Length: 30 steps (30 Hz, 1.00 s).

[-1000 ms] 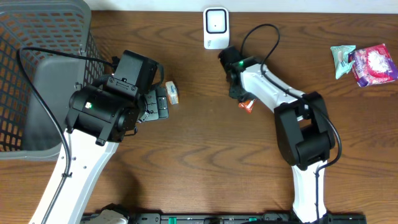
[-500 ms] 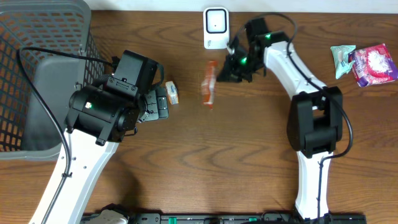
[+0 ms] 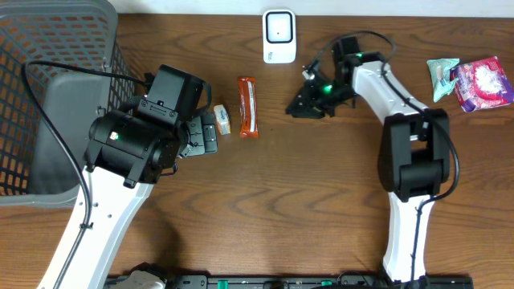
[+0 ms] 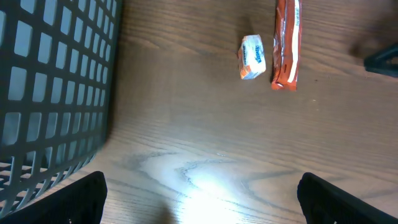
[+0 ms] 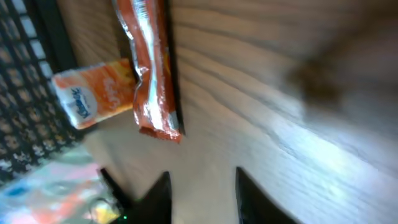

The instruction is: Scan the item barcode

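The right wrist view is blurred. In it the orange snack bar (image 5: 152, 74) and the small orange-and-white packet (image 5: 93, 96) beside it are smeared shapes at upper left, and their print is unreadable. Whether a barcode faces up on the bar cannot be made out in any view.

The wire basket (image 3: 48, 48) is cut off by the left and top edges of the overhead frame. There the left gripper (image 3: 207, 132) is mostly hidden under its arm's black housing. Its wrist view shows only two fingertips (image 4: 74, 199) in the bottom corners, spread wide with nothing between them.

The right gripper (image 3: 303, 104) sits right of centre near the top, below and right of the white scanner (image 3: 279, 35). Its fingers (image 5: 155, 196) stand slightly apart over bare wood, released and touching nothing.

The bar lies flat on the table (image 3: 321, 201), running up and down the overhead frame. It is just right of the packet, between the two grippers and apart from both.
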Motion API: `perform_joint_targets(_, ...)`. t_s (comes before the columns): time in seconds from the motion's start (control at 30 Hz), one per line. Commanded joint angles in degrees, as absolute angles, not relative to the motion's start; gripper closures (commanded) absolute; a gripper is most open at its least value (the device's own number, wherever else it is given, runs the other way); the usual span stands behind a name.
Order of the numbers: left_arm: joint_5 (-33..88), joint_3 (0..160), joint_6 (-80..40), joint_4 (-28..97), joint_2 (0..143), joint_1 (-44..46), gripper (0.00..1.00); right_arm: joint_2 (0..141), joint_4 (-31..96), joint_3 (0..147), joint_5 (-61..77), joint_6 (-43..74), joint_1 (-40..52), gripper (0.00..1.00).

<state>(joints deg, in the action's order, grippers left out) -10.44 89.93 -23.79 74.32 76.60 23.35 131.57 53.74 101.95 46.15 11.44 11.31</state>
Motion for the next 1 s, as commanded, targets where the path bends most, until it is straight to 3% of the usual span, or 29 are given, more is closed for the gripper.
perform_joint_targets(0.0,-10.55,90.24,-23.92,74.39,76.40,23.18,0.02,131.46,49.76,104.90,41.85,17.21,15.90,0.53)
perform_joint_targets(0.03,-10.55,90.24,-23.92,74.37,76.40,23.18,0.02,131.46,46.89,105.03,39.16,20.64,17.41,0.42)
perform_joint_targets(0.3,-10.55,90.24,-23.92,74.37,76.40,23.18,0.02,131.48,36.10,105.03,10.61,31.53,28.38,0.22)
perform_joint_targets(0.43,-10.55,90.24,-23.92,74.39,76.40,23.18,0.02,131.98,35.33,104.99,-4.75,31.88,32.99,0.21)
perform_joint_targets(0.6,-10.55,90.24,-23.90,74.37,76.40,23.18,0.02,134.43,35.40,104.99,-11.29,32.36,35.48,0.21)
perform_joint_targets(0.67,-10.55,90.24,-23.90,74.39,76.40,23.18,0.02,135.41,35.66,104.99,-11.35,32.34,35.64,0.26)
perform_joint_targets(0.8,-10.55,90.24,-23.90,74.37,76.40,23.18,0.02,136.11,37.69,104.99,-14.39,32.56,35.16,0.50)
perform_joint_targets(0.97,-10.55,90.24,-23.90,74.39,76.40,23.18,0.02,136.09,41.50,104.99,-16.36,32.16,33.47,0.67)
